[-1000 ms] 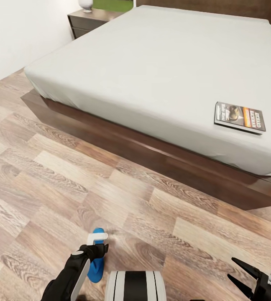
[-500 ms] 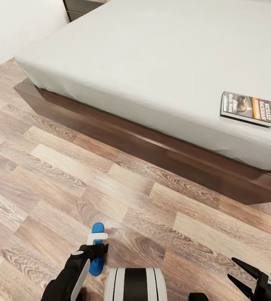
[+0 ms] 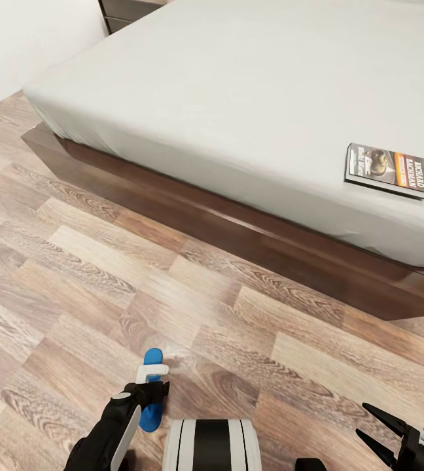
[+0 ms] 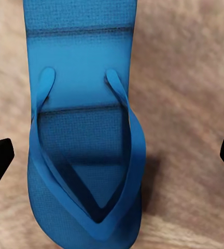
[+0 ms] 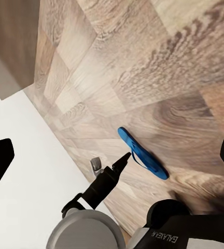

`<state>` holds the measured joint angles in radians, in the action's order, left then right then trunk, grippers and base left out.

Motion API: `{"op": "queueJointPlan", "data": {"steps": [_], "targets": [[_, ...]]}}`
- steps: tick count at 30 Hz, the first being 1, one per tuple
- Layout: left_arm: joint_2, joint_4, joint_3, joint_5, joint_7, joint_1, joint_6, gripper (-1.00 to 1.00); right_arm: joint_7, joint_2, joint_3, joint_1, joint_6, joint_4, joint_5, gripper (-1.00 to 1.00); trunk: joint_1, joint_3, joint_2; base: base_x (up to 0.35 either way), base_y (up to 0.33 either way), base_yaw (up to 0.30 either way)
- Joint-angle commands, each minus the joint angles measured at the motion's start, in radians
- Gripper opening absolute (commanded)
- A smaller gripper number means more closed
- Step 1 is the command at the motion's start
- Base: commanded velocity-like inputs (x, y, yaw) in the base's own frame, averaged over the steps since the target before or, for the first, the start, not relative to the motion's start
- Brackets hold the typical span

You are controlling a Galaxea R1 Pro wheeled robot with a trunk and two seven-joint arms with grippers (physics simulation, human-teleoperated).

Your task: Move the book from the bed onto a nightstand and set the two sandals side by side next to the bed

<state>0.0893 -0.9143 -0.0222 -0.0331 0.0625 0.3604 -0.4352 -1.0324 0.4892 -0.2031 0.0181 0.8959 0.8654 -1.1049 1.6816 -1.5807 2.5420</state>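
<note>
Hovering: your L gripper [image 3: 152, 387] over blue sandal [image 4: 86, 135] on floor [image 3: 74, 275], fingers spread | R gripper [image 3: 382, 435] fingers spread, holding nothing | book [image 3: 388, 170] on bed [image 3: 238, 98]

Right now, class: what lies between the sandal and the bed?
Only bare wood-plank floor: in the head view, nothing stands between the sandal under the left gripper and the bed.
</note>
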Motion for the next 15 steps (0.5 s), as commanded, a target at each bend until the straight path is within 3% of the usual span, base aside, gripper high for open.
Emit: {"op": "queueJointPlan", "data": {"steps": [1,7,15], "targets": [[0.0,-0.001,-0.002,-0.004,0.007,0.0,-0.005,1.0,-0.002,0.0,0.0,0.0,0.004,0.0,-0.001,1.0,0.0,-0.001,0.0,0.0,0.0,0.0],[0.0,-0.001,-0.002,-0.004,0.007,0.0,-0.005,1.0,-0.002,0.0,0.0,0.0,0.005,0.0,-0.001,1.0,0.0,-0.001,0.0,0.0,0.0,0.0],[0.0,-0.001,-0.002,-0.004,0.007,0.0,-0.005,1.0,-0.003,0.0,-0.001,0.0,0.005,0.0,-0.001,1.0,0.003,-0.031,0.002,0.0,0.0,0.0]]}}
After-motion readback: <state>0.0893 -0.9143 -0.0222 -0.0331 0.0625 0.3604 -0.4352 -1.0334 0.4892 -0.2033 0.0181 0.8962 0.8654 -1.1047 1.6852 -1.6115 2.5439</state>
